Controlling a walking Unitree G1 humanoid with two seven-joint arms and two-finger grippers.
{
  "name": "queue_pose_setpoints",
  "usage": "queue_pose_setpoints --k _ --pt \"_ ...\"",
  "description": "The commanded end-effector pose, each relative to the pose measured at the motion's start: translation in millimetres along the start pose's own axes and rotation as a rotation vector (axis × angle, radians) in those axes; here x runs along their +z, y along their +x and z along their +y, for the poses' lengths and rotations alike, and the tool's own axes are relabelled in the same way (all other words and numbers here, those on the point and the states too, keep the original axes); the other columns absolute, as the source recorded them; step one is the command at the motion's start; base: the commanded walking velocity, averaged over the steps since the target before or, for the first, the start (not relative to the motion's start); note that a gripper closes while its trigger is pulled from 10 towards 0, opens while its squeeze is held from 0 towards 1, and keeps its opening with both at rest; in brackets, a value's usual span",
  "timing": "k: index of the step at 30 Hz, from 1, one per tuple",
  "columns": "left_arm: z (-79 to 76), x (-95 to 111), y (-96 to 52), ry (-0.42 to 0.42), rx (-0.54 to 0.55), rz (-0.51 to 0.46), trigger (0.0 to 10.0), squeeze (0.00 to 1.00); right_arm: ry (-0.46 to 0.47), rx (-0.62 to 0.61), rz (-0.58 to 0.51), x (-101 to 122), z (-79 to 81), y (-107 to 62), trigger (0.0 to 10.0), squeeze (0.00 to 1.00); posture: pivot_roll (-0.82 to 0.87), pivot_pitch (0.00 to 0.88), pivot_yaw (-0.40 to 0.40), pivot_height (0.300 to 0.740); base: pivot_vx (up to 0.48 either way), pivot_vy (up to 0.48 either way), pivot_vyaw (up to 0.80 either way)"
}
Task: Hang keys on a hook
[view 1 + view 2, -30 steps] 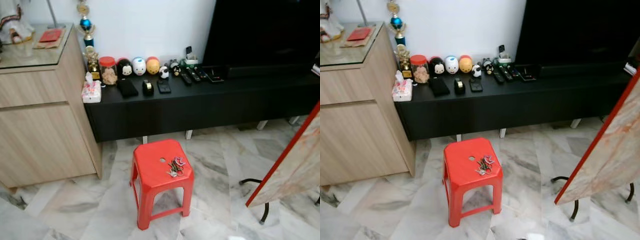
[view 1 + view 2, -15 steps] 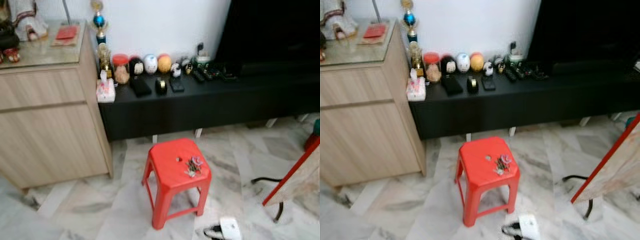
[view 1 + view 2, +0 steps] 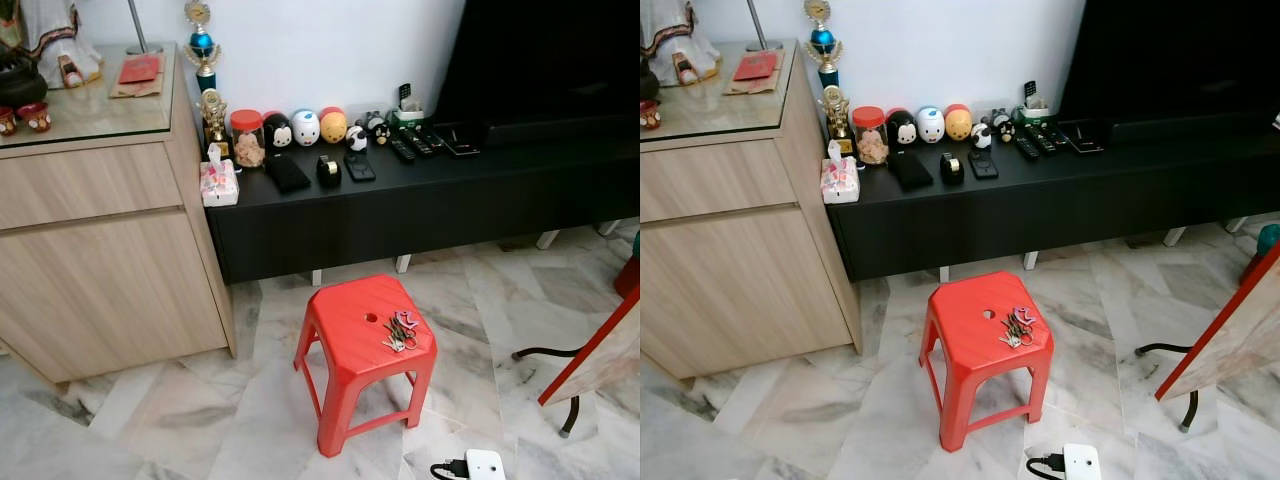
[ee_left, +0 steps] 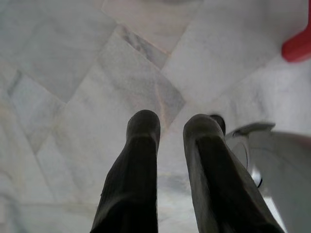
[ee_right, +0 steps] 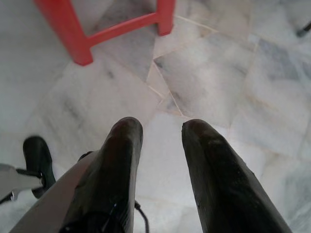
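The keys [image 3: 401, 331] lie on the stool [image 3: 350, 330], well ahead of both pincers. The left pincer [image 4: 171, 126] and right pincer [image 5: 159, 130] hang slightly parted, holding nothing. The bunch is probably light, loose and jangly; grip at the ring.

— How are my arms hanging?

— I see both pointed down at the floor. My left gripper [image 4: 171, 127] has its two black fingers [image 4: 138, 160] parted by a narrow gap, nothing between them.

— And the right?

— Same pose: my right gripper [image 5: 158, 130] aims downward, fingers [image 5: 209, 165] a little apart and empty, touching nothing.
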State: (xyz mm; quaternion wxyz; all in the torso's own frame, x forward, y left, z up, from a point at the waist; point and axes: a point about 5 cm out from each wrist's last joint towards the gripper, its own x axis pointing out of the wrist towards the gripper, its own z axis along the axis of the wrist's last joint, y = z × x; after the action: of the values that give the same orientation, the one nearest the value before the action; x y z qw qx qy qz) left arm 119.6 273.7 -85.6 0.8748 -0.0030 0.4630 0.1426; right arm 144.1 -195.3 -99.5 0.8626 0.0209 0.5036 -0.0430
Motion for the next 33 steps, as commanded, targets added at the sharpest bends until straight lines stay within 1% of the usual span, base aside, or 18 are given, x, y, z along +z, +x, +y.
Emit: queue_pose_setpoints --k 1,3,5,8,13,17,22,25,31,33 --pt "1.8 -10.5 -2.8 0.002 0.007 0.032 10.0 0.0 0.001 0.006 -0.02 6.3 4.3 1.2 10.0 0.0 0.06 0.0 -0.036 0.74 0.255 0.0 0.8" --pt "1.7 -10.6 -2.8 0.003 -0.004 0.034 10.0 0.0 -0.022 0.025 -0.015 5.6 10.5 1.6 10.0 0.0 0.07 0.0 -0.033 0.74 0.304 0.0 0.72" --pt "1.8 -10.6 -2.9 0.006 -0.006 0.035 10.0 0.0 -0.024 0.033 -0.014 5.2 13.1 1.7 10.0 0.0 0.07 0.0 -0.033 0.74 0.341 0.0 0.32" --pt "2.4 -10.7 -3.0 0.009 -0.004 0.036 10.0 0.0 0.016 0.024 -0.015 4.9 15.2 1.9 10.0 0.0 0.07 0.0 -0.031 0.74 0.344 0.0 0.0" --pt "3.4 -11.1 -3.2 0.016 -0.003 0.038 10.0 0.0 0.039 0.005 -0.018 3.8 6.0 1.0 10.0 0.0 0.07 0.0 -0.026 0.74 0.35 0.0 0.0" --pt "3.4 -11.2 -3.2 0.019 -0.004 0.038 10.0 0.0 0.028 0.005 -0.021 3.8 5.3 0.9 10.0 0.0 0.07 0.0 -0.029 0.74 0.35 0.0 0.0" --pt "3.1 -10.7 -3.1 0.015 -0.005 0.034 10.0 0.0 0.068 -0.028 -0.022 3.8 2.7 0.8 10.0 0.0 0.07 0.0 -0.035 0.74 0.346 0.0 0.0" --pt "2.9 -10.3 -3.0 0.013 -0.005 0.033 10.0 0.0 0.095 -0.035 -0.024 5.1 1.9 1.0 10.0 0.0 0.07 0.0 -0.037 0.74 0.296 0.0 -0.66" --pt "2.1 -9.8 -2.6 0.007 -0.004 0.033 10.0 0.0 0.081 -0.036 -0.035 13.5 -0.6 2.1 10.0 0.0 0.07 0.0 -0.046 0.74 0.0 0.0 -0.64" --pt "1.8 -9.8 -2.5 0.005 -0.003 0.034 10.0 0.0 0.067 -0.035 -0.038 15.1 -1.1 2.2 10.0 0.0 0.07 0.0 -0.047 0.74 0.0 0.0 0.0"
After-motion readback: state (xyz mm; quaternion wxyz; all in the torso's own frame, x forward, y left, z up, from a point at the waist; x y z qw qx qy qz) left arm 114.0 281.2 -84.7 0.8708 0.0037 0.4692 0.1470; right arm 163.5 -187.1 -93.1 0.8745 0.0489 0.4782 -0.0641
